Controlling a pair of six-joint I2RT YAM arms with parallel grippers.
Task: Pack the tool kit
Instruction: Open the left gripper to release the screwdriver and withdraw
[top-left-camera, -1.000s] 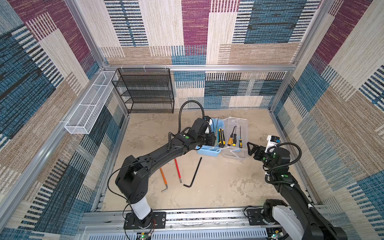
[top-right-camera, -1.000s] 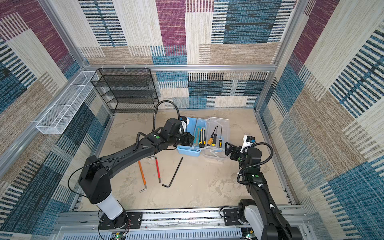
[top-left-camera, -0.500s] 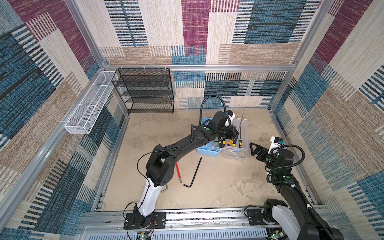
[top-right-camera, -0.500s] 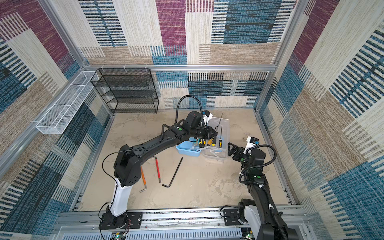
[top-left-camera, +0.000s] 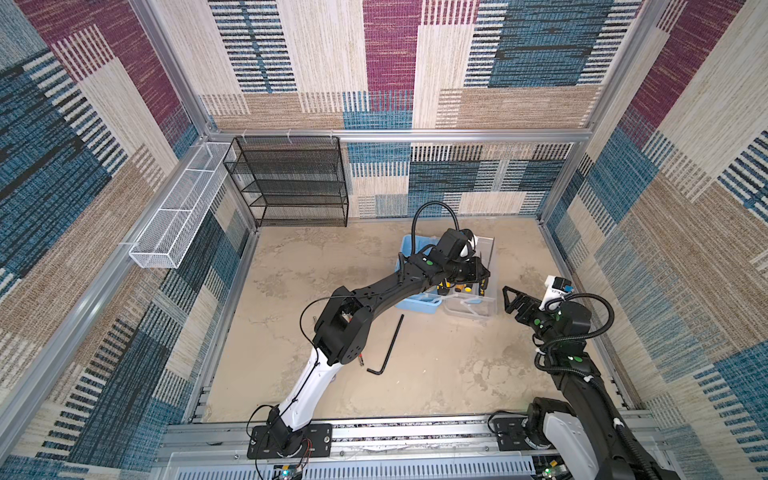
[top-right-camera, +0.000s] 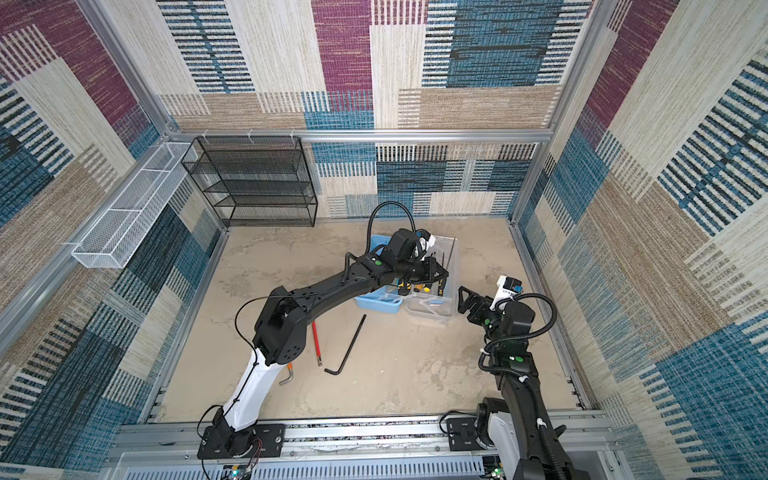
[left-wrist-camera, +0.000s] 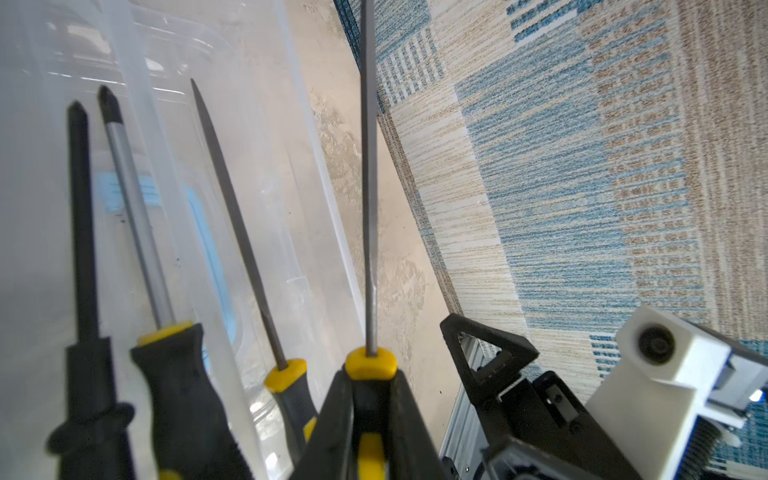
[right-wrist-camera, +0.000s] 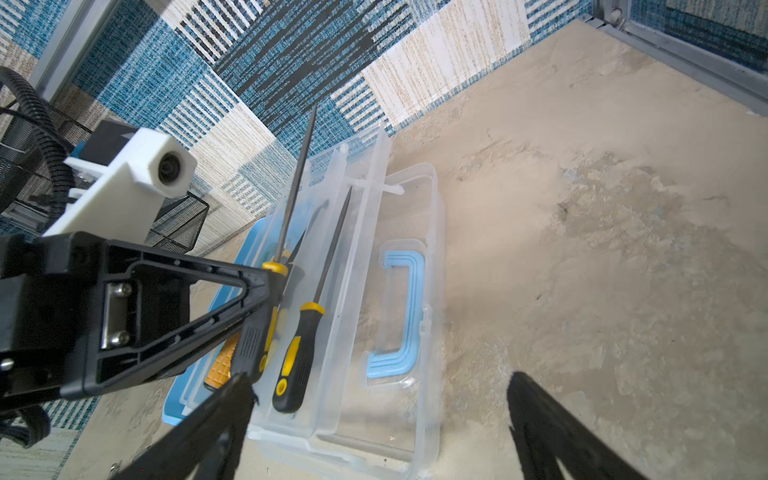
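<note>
The tool kit's light blue box (top-left-camera: 415, 305) (top-right-camera: 376, 303) lies open on the floor, its clear lid with the blue handle (right-wrist-camera: 399, 316) folded out beside it. Several screwdrivers (right-wrist-camera: 299, 353) (left-wrist-camera: 137, 224) lie in the clear tray (right-wrist-camera: 353, 257). My left gripper (left-wrist-camera: 370, 374) (top-left-camera: 478, 276) (top-right-camera: 438, 274) is shut on the yellow-and-black handle of a long thin-shafted tool (left-wrist-camera: 369, 208) (right-wrist-camera: 295, 187), held just above the tray's right side. My right gripper (right-wrist-camera: 374, 424) (top-left-camera: 509, 301) (top-right-camera: 464, 300) stands open right of the lid, holding nothing.
A black hex key (top-left-camera: 388, 349) (top-right-camera: 347, 349), a red one (top-right-camera: 316, 343) and an orange one (top-right-camera: 289, 376) lie on the floor near the left arm. A black mesh rack (top-left-camera: 291, 183) and a white wire basket (top-left-camera: 178, 208) stand at the back left.
My left arm has swung right from over the blue box to the clear tray, carrying the thin-shafted tool. The right arm has barely shifted.
</note>
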